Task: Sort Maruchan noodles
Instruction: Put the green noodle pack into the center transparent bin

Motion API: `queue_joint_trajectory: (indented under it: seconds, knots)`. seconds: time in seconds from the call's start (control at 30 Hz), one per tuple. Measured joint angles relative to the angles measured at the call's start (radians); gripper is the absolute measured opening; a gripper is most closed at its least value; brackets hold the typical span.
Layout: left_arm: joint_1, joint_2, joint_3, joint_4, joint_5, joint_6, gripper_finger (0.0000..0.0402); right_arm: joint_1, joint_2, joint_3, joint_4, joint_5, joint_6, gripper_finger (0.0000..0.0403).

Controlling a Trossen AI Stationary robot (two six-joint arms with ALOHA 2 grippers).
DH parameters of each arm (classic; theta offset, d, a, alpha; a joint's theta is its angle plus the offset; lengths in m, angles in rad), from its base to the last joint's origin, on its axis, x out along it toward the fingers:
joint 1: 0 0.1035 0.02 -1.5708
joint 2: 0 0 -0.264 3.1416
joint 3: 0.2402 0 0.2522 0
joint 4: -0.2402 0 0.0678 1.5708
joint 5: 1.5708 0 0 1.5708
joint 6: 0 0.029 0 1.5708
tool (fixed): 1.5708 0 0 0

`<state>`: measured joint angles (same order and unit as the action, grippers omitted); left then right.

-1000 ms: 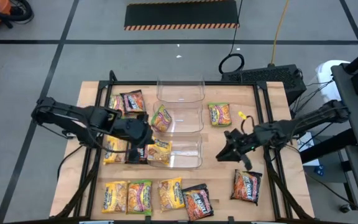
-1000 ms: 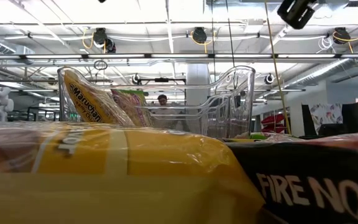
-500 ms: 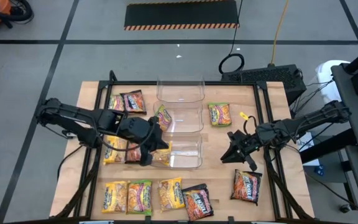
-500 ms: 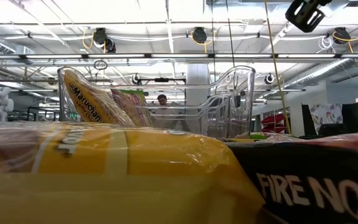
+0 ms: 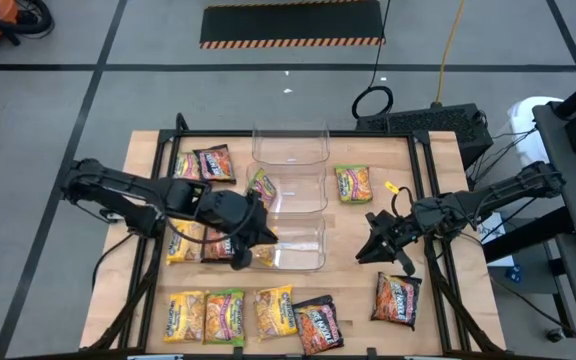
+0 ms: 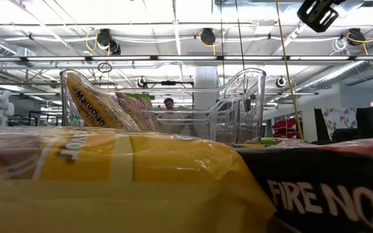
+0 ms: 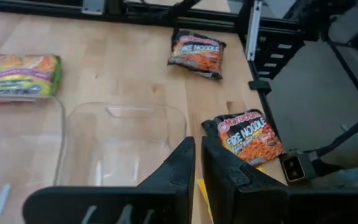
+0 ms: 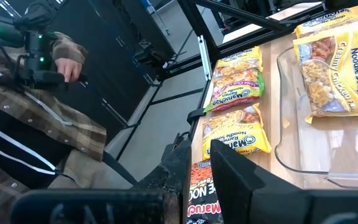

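Note:
Maruchan noodle packets lie about the table. A row of yellow, green and dark ones (image 5: pixel 225 317) sits along the near edge, and others lie at the far left (image 5: pixel 213 163) and right of the bins (image 5: pixel 353 183). A yellow packet (image 8: pixel 334 68) leans on the left wall of the near clear bin (image 5: pixel 303 250). A green-yellow packet (image 5: pixel 260 185) is in the middle bin. My left gripper (image 7: pixel 198 158) hangs over the near bin's left end, above the yellow packet; its fingers are narrowly apart with nothing between them. My right gripper (image 8: pixel 201 165) waits to the right of the bins, also narrowly open.
The far bin (image 5: pixel 290 145) holds nothing. A yellow packet (image 5: pixel 181 242) lies left of the near bin, beside my left arm. A dark packet (image 5: pixel 396 298) lies near the right corner. A person (image 8: pixel 30 99) with a hand-held device stands beyond the table's edge.
My left gripper has gone toward the table's right edge, from beside the near bin's left wall to over its left end, and now covers more of the yellow packet. The packet leans in the bin as before.

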<state>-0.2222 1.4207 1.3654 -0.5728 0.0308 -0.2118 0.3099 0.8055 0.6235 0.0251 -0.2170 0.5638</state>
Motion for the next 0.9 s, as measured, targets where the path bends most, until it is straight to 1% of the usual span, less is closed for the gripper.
queue_joint_trajectory:
  seconds: [0.2, 0.27, 0.33, 0.47, 0.6, 0.73, 0.9]
  knots:
    - [0.008, 0.036, -0.002, -0.014, 0.050, 0.036, 0.0069, 0.000, -0.001, 0.000, 0.000, 0.002, 0.018, 0.0054]
    - [0.012, 0.049, 0.000, 0.008, 0.049, 0.073, 0.0076, 0.000, -0.003, 0.000, 0.000, 0.002, 0.014, 0.0054]
    - [0.015, 0.052, -0.002, -0.014, 0.043, 0.129, 0.0078, 0.000, -0.004, 0.000, 0.002, 0.003, -0.003, 0.0054]
    - [0.019, 0.069, 0.000, 0.005, -0.032, 0.254, 0.0079, -0.001, -0.025, 0.000, 0.003, 0.005, -0.049, 0.0054]
    - [0.019, 0.103, 0.000, 0.025, -0.111, 0.287, 0.0079, -0.002, -0.074, 0.000, 0.002, 0.005, -0.109, 0.0054]
    - [0.008, 0.164, -0.001, 0.065, -0.128, 0.288, 0.0079, -0.002, -0.142, 0.000, 0.007, 0.006, -0.134, 0.0054]
    - [-0.045, 0.238, -0.001, 0.091, -0.125, 0.253, 0.0079, -0.002, -0.213, 0.000, -0.020, 0.004, -0.149, 0.0054]
